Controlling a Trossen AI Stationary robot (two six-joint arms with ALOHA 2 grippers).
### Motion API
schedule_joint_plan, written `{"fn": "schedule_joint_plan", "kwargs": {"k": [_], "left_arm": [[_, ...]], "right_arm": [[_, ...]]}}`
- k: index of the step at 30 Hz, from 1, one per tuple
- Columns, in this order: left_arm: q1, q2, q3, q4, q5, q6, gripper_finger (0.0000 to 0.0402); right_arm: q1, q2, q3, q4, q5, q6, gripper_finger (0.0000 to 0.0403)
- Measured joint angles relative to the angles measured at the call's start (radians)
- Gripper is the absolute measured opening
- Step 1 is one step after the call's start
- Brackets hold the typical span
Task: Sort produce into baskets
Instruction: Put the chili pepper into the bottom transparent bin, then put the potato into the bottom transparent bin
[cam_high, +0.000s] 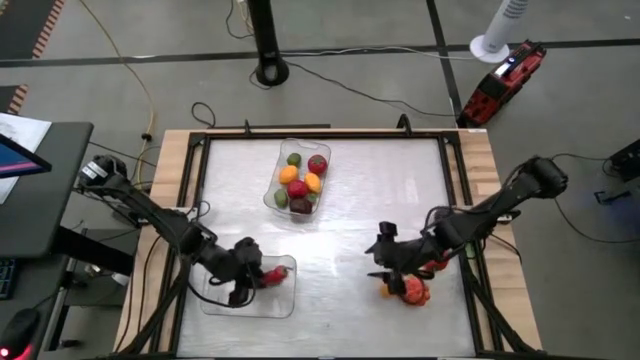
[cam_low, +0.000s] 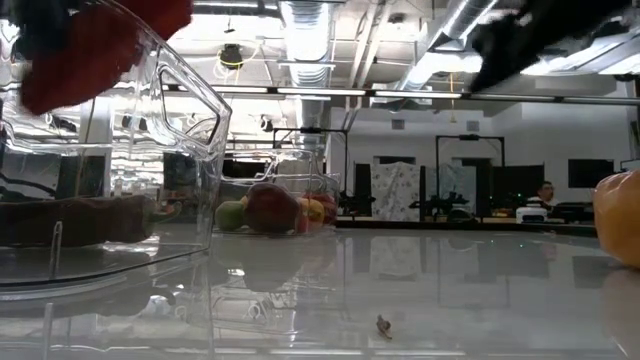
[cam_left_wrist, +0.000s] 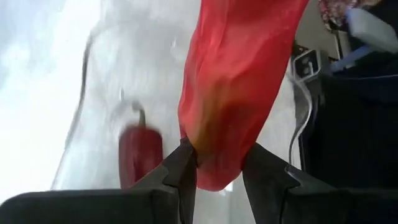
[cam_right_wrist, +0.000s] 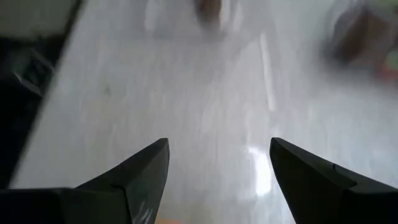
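My left gripper (cam_high: 255, 277) is shut on a long red pepper (cam_left_wrist: 236, 81) over the near-left clear basket (cam_high: 285, 303). A dark red pepper (cam_left_wrist: 140, 152) lies on that basket's floor. In the low view the held pepper (cam_low: 90, 50) shows above the basket's wall (cam_low: 190, 110). The far basket (cam_high: 272, 197) holds several red, orange, yellow and green pieces. My right gripper (cam_high: 383, 262) is open and empty at the near right (cam_right_wrist: 217, 180), beside a red and orange piece (cam_high: 413, 290) and a red piece (cam_high: 436, 266) on the table. My left gripper pinches the red pepper's narrow end (cam_left_wrist: 214, 158) between its two fingers (cam_left_wrist: 183, 165). The fingers come from the table's left side. The rest of the pepper reaches out beyond the fingertips. It is lifted clear above the near-left basket.
The middle of the white table (cam_high: 350, 220) between the two baskets and the right arm is bare. A dark frame (cam_high: 455, 170) runs round the table top. An orange piece (cam_low: 620, 230) shows at the right edge of the low view.
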Motion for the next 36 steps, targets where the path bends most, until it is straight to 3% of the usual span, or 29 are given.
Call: {"fn": "schedule_joint_plan", "kwargs": {"k": [3,7,11,16,26,36], "left_arm": [[-0.022,0.0,0.0,-0.066,0.004,-0.115,0.0109],[-0.028,0.0,0.0,-0.145,0.002,-0.19,0.0163],[-0.029,0.0,0.0,-0.155,0.016,-0.208,0.0235],[-0.028,-0.001,0.0,-0.153,0.063,-0.193,0.0297],[-0.028,-0.003,0.0,-0.15,0.025,-0.177,0.0297],[-0.028,-0.003,0.06,-0.18,0.018,-0.151,0.0295]], "right_arm": [[0.015,0.04,0.0,-0.091,-0.002,0.029,0.0307],[0.01,0.099,0.0,-0.16,-0.055,0.054,0.0307],[0.012,0.141,0.027,-0.215,-0.132,0.047,0.0307],[0.052,0.18,0.138,-0.401,-0.134,0.001,0.0307],[0.166,0.266,0.163,-0.457,-0.132,-0.139,0.0307],[0.157,0.382,0.169,-0.508,-0.1,-0.281,0.0306]]}}
